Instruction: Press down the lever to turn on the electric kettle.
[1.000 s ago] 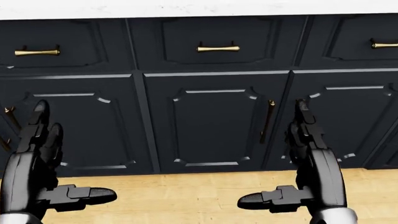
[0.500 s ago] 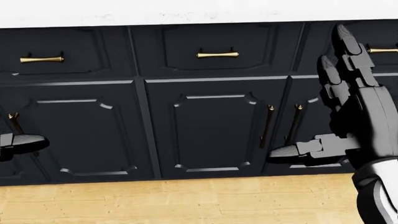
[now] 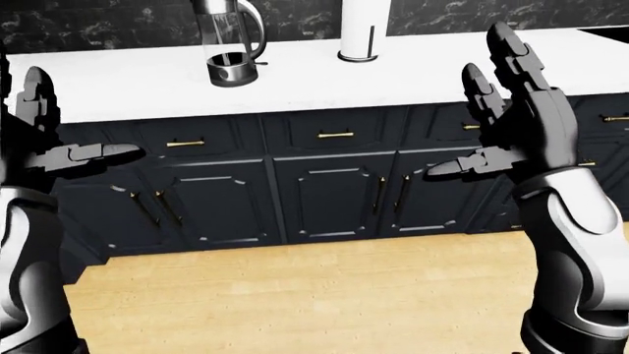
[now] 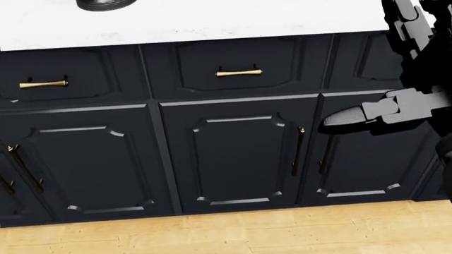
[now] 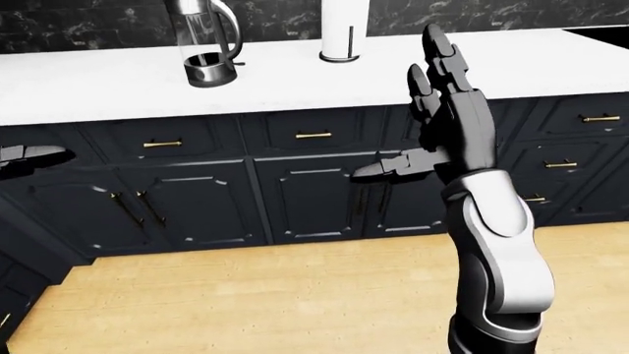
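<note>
Since half a second ago the head view has tilted upward: the white counter [image 4: 212, 24] now fills more of its top edge, the dark base of the kettle has come into sight at the upper left, and the right hand has risen toward the top right corner. In the left-eye view the right hand [image 3: 516, 122] is raised with its fingers [image 3: 506, 48] spread straight up and the thumb pointing toward the view's left, released and holding nothing. The left hand [image 3: 54, 144] stands at the view's left edge, likewise spread, thumb pointing right, grasping nothing. The electric kettle [image 3: 228, 40], a clear body with a curved handle on a dark base, stands on the counter at the upper left of that view, well apart from both hands; its lever cannot be made out. To its right on the counter stands a white paper towel holder [image 3: 362, 33]. Below run dark cabinets [image 3: 324, 195] with brass handles [image 3: 335, 135], above a pale wooden floor [image 3: 295, 302].
</note>
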Available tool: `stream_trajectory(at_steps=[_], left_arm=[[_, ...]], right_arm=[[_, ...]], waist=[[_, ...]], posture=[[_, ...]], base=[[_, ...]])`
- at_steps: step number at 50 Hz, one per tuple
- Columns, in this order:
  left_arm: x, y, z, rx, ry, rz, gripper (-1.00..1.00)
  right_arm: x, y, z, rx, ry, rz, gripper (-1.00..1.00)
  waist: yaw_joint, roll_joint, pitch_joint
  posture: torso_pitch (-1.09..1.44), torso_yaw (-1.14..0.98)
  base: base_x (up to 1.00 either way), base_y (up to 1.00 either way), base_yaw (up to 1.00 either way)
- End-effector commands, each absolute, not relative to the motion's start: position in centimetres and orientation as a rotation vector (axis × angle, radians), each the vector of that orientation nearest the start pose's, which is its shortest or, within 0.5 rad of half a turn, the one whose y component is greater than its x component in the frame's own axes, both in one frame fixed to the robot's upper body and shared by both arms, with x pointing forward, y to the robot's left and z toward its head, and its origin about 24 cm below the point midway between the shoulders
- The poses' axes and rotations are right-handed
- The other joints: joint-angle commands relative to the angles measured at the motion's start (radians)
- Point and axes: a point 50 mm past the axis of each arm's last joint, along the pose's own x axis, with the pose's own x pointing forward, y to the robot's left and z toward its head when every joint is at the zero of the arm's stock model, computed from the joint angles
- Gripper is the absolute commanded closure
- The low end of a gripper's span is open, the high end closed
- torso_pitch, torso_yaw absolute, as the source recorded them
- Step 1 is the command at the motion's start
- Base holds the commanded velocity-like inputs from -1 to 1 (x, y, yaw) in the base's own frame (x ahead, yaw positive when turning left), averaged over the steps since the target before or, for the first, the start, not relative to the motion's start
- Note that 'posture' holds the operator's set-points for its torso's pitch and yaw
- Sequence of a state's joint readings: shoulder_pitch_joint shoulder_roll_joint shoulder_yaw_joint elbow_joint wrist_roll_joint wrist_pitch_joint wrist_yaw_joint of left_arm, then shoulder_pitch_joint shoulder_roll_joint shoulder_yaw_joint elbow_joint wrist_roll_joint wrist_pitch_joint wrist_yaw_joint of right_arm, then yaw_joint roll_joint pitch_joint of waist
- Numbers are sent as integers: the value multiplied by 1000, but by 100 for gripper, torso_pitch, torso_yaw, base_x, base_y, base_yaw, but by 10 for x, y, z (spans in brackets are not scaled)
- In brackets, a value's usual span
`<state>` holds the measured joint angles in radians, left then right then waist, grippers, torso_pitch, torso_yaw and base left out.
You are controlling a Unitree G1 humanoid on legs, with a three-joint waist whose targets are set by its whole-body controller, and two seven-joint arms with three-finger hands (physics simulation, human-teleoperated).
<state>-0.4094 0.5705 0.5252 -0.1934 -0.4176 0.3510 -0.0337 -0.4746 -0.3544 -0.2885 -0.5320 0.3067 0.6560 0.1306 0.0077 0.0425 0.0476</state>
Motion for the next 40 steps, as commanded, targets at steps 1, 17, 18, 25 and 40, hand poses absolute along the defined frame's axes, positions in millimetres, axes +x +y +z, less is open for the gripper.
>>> stream_trajectory(at_steps=[1, 17, 18, 25, 40], left_arm=[[259, 307, 267, 74, -564, 261, -100], [250, 323, 284, 71, -598, 315, -100], [250, 323, 283, 69, -596, 316, -100], [249, 326, 282, 65, -590, 324, -100], [248, 324, 282, 77, -590, 317, -100]], right_arm=[[265, -204, 264, -102, -479, 95, -100], [263, -203, 287, -113, -527, 111, -100], [263, -203, 288, -113, -528, 110, -100], [263, -202, 293, -106, -533, 120, -100], [263, -202, 294, -111, -536, 123, -100]], waist=[[-5, 1, -17], [-24, -22, 0], [-27, -4, -5], [-10, 31, -6], [-19, -58, -13]], posture=[[0, 0], [0, 0], [0, 0], [0, 0], [0, 0]], base=[[28, 0, 0], [30, 11, 0], [31, 18, 0], [31, 27, 0], [28, 26, 0]])
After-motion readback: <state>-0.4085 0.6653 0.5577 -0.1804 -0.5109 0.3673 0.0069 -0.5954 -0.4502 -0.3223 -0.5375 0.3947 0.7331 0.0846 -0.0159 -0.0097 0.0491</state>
